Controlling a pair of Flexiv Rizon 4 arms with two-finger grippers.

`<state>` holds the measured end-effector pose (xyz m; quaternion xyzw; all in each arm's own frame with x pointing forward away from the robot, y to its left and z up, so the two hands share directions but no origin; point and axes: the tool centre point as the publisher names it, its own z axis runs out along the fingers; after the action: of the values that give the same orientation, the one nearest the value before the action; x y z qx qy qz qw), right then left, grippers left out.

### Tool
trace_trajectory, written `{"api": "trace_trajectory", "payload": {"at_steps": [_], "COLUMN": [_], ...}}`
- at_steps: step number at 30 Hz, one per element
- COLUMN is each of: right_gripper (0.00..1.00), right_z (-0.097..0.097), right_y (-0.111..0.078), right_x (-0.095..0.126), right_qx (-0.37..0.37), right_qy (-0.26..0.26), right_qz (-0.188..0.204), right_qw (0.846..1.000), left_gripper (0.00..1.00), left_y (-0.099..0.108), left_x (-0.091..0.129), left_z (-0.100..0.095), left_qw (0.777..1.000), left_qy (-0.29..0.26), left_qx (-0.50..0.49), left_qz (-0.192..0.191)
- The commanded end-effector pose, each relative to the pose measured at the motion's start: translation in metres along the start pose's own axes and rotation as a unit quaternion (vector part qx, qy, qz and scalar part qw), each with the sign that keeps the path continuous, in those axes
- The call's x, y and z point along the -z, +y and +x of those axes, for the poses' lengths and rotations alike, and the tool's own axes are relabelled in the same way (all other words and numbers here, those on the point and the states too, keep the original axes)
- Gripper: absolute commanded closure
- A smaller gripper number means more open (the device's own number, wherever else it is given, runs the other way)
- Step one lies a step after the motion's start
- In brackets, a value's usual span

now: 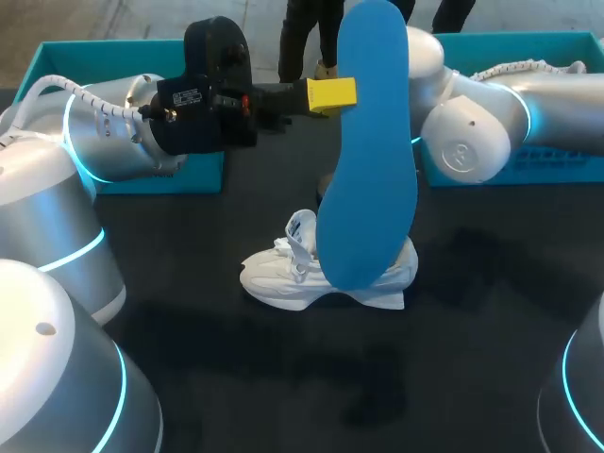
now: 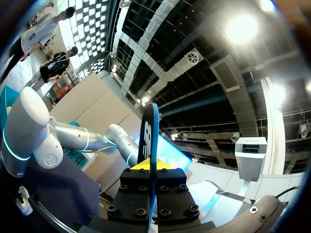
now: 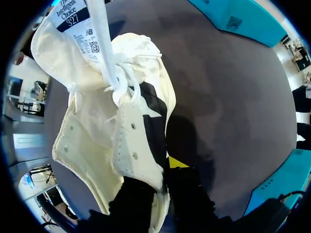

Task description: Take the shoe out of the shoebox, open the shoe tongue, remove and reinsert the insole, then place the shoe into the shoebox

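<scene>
My left gripper [image 1: 330,94] is shut on a blue insole [image 1: 368,160] and holds it upright in the air over the shoe. In the left wrist view the insole [image 2: 148,136] stands edge-on between the yellow tips of that gripper [image 2: 150,167]. The white shoe [image 1: 311,274] lies on the black table [image 1: 283,377], with its tongue [image 3: 73,24] folded back and its laces [image 3: 109,63] loose. My right arm [image 1: 472,132] reaches in behind the insole, which hides its gripper in the head view. In the right wrist view my right gripper [image 3: 165,172] pinches the shoe's side wall [image 3: 141,150] at the opening.
A teal box [image 1: 203,175] stands at the back left behind my left arm. A second teal box [image 1: 557,165] stands at the back right under my right arm. Bare black tabletop lies in front of the shoe.
</scene>
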<state>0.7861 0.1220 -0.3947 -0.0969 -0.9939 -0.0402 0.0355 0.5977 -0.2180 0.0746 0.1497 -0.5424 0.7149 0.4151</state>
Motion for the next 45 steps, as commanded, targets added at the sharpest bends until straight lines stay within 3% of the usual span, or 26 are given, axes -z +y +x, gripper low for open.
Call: {"api": "trace_trajectory", "payload": {"at_steps": [1,11,14,24,31,36,45], "right_gripper": [1.0,1.0,1.0,1.0,1.0,1.0,1.0], "right_z": [0.001,0.02,0.022,0.028,0.034,0.036,0.029], "right_y": [0.001,-0.004,-0.003,0.004,0.007,0.007,0.012], "right_x": [-0.003,0.023,0.031,0.041,0.043,0.046,0.038], "right_qx": [-0.002,-0.091,-0.131,-0.336,-0.429,-0.455,-0.46], "right_qy": [0.005,0.031,0.033,0.016,0.006,-0.003,-0.008], "right_qz": [-0.001,-0.048,-0.046,-0.104,-0.099,-0.1,-0.104], "right_qw": [1.0,0.994,0.99,0.936,0.898,0.885,0.882], "left_gripper": [1.0,1.0,1.0,1.0,1.0,1.0,1.0], "left_y": [0.001,0.001,0.001,0.001,0.001,0.001,0.001], "left_x": [-0.005,-0.005,-0.005,-0.005,-0.005,-0.005,-0.005], "left_z": [0.001,0.001,0.001,0.001,0.001,0.001,0.001], "left_qw": [1.0,1.0,1.0,1.0,1.0,1.0,1.0], "left_qy": [-0.002,-0.002,-0.002,-0.002,-0.002,-0.002,-0.002], "left_qx": [0.0,0.0,0.0,0.0,0.0,0.0,0.0], "left_qz": [0.004,0.004,0.004,0.004,0.004,0.004,0.004]}}
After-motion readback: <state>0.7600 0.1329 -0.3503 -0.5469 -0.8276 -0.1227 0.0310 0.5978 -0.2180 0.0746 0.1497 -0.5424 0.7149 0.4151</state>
